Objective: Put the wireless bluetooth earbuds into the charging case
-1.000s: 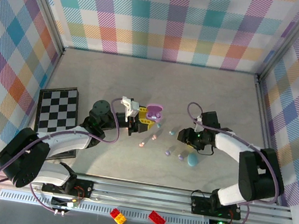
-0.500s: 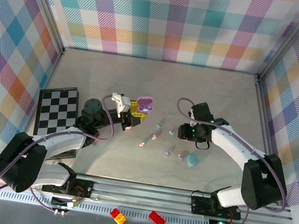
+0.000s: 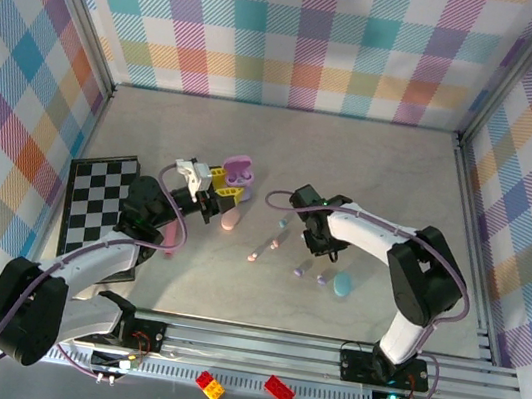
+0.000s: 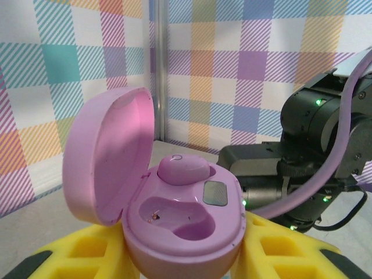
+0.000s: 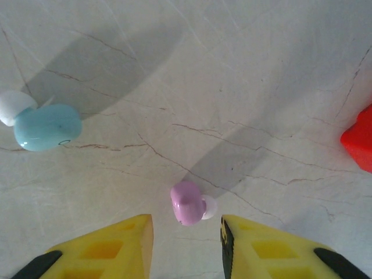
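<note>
My left gripper [image 3: 220,184] [image 4: 180,258] is shut on the lavender charging case [image 3: 239,170] [image 4: 186,224] and holds it off the table with the lid open. One lavender earbud [image 4: 183,168] sits in the far slot, while the near slot is hollow. My right gripper [image 3: 308,239] [image 5: 186,221] points down at the table, jaws apart on either side of a loose lavender earbud [image 5: 187,203] without touching it. A teal earbud [image 5: 46,127] lies to its left. More earbuds, teal [image 3: 282,224], pink [image 3: 254,254] and lavender [image 3: 322,279], lie scattered mid-table.
A teal oval case [image 3: 343,286] lies right of the buds and a pink oval piece [image 3: 230,219] sits below the held case. A checkerboard [image 3: 100,195] lies at the left, with a pink stick [image 3: 172,237] beside it. Something red [image 5: 360,142] shows at the right wrist view's edge.
My left gripper has carried the open case left and toward the back. The right gripper has turned in place over the scattered buds, and its jaws have narrowed around the lavender one.
</note>
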